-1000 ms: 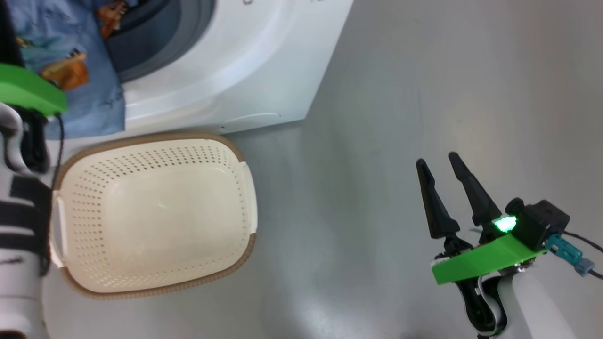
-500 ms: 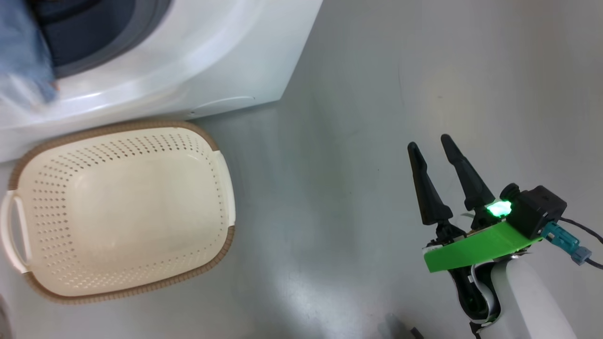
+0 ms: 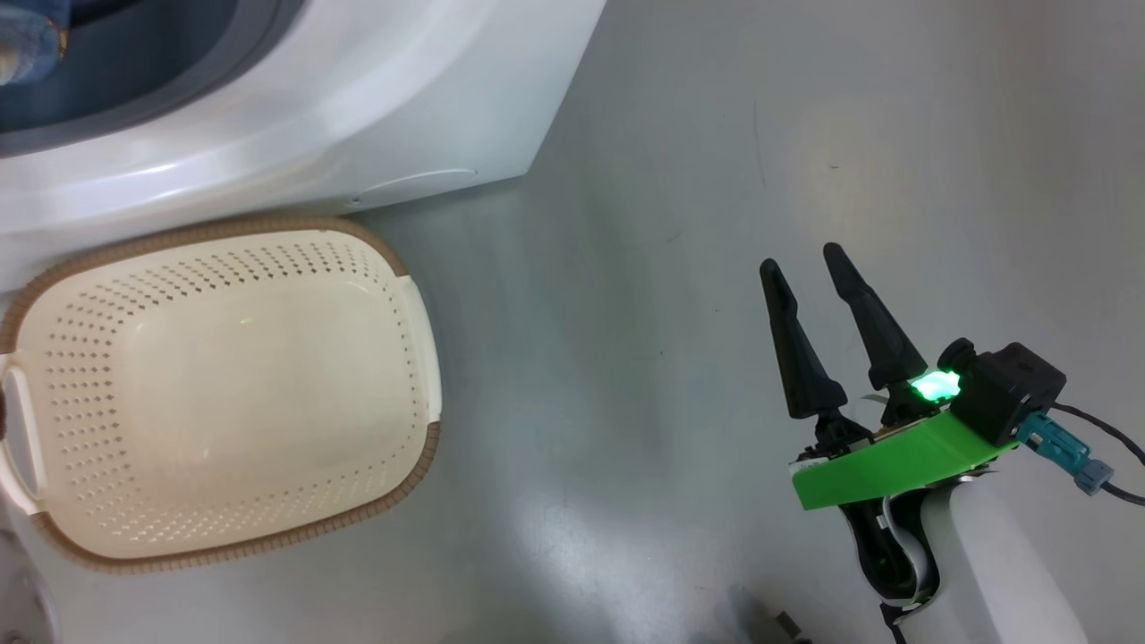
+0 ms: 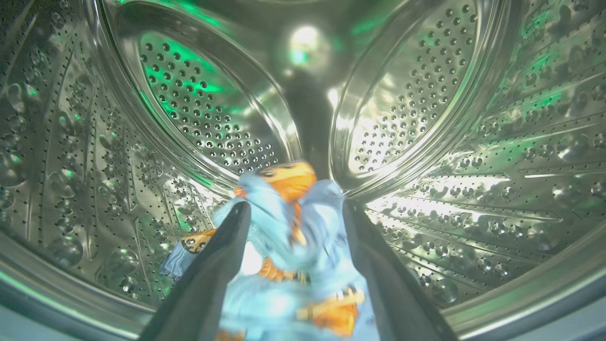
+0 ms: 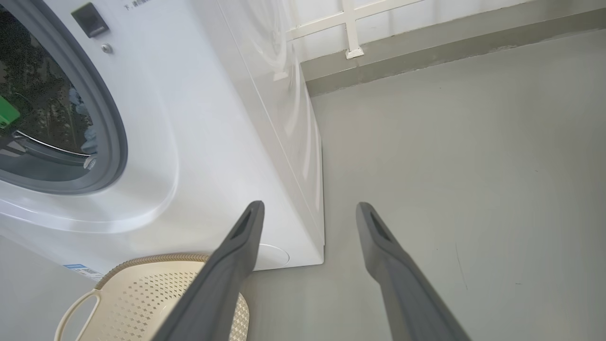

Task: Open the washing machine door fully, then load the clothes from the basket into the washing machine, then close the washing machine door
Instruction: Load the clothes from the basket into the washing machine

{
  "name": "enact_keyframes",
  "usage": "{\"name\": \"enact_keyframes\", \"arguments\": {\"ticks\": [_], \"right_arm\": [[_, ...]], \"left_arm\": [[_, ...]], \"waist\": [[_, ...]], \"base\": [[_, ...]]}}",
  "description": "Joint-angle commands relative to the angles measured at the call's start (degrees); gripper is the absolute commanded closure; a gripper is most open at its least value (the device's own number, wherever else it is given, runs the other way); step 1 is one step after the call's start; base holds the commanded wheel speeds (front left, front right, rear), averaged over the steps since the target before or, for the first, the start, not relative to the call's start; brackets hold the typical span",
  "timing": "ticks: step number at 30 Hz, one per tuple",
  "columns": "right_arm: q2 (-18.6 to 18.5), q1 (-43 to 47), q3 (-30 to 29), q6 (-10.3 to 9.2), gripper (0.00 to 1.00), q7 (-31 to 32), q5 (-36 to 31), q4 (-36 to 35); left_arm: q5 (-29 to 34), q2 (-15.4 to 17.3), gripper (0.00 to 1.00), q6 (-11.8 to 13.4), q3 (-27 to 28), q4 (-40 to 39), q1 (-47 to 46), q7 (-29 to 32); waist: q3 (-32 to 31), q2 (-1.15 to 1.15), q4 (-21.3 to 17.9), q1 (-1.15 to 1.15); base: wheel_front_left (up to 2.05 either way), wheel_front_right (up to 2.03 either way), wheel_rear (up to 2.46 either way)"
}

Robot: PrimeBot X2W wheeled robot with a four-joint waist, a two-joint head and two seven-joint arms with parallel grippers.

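Observation:
My left gripper [image 4: 293, 206] is inside the steel drum of the washing machine [image 4: 426, 118]. Its fingers stand wide apart and open, with the blue, orange-printed clothes [image 4: 293, 265] blurred and loose between them, low in the drum. In the head view a scrap of the blue clothes [image 3: 27, 31] shows in the machine's opening at the top left. The cream basket [image 3: 224, 537] stands on the floor before the white washing machine [image 3: 376, 116], with nothing in it. My right gripper [image 3: 800, 257] hovers open over bare floor to the right. The washing machine door is out of view.
Grey floor [image 3: 680, 179] stretches to the right of the machine. In the right wrist view the machine's side [image 5: 284, 118] runs back to a low wall ledge [image 5: 426, 52]. The basket's rim [image 5: 156, 259] shows at the bottom left of that view, well to the left of my right gripper.
The head camera has shifted. The blue cloth that hung over the machine's front has gone into the opening with my left arm. The right gripper stays open.

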Motion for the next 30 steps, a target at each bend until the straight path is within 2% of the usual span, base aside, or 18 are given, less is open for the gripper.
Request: {"name": "enact_keyframes", "arguments": {"ticks": [1,13,30], "right_arm": [[0.28,0.55,1.16,0.09,0.0,-0.27,-0.36,-1.09],[-0.1,0.32,1.25,0.09,0.0,-0.27,-0.43,-0.64],[-3.38,2.97,-0.37,0.09,0.0,-0.27,-0.39,0.69]], "left_arm": [[-0.2,2.77,0.0,-0.13,0.14,-0.92,0.12,-0.29],[-2.42,2.52,0.0,-0.15,-0.88,-0.57,2.83,-0.29],[-2.12,-3.75,0.0,-0.15,1.1,-10.63,20.77,-0.29]], "waist": [[-0.05,-0.01,0.15,0.0],[-1.53,-0.01,1.32,0.0],[-9.02,-0.01,5.15,0.0]], "base": [[0.0,0.0,0.0],[0.0,0.0,0.0],[0.0,0.0,0.0]]}}
